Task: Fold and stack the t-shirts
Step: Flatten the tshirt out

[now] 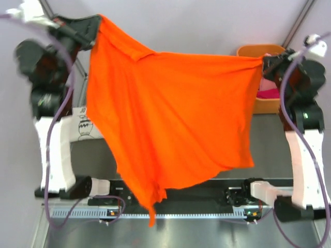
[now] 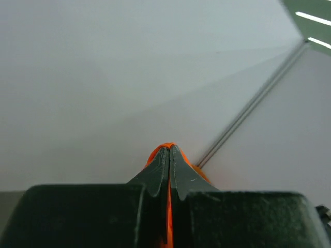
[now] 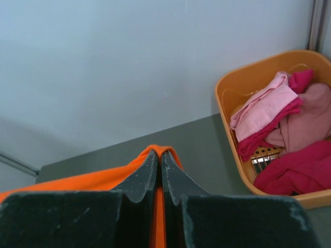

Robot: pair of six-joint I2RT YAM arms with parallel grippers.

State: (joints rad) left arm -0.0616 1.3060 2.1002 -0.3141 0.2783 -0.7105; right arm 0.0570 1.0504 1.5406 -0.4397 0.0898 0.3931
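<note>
Left arm (image 1: 54,150) and right arm (image 1: 305,155) are both raised, elbows bent, wrists turned inward. Left gripper (image 1: 87,32) sits well left of the bin (image 1: 257,50); right gripper (image 1: 266,63) is in front of the bin's right half. Both sets of jaws are pinched together on the top edge of the orange t-shirt (image 1: 170,119). The shirt is stretched between them, long axis left-right, top edge sloping down toward the bin. Its body hangs free, lowest corner pointing down. Pink and magenta t-shirts (image 3: 269,111) are heaped inside the bin. White printed t-shirt (image 1: 84,127) lies well left of the bin, mostly hidden.
</note>
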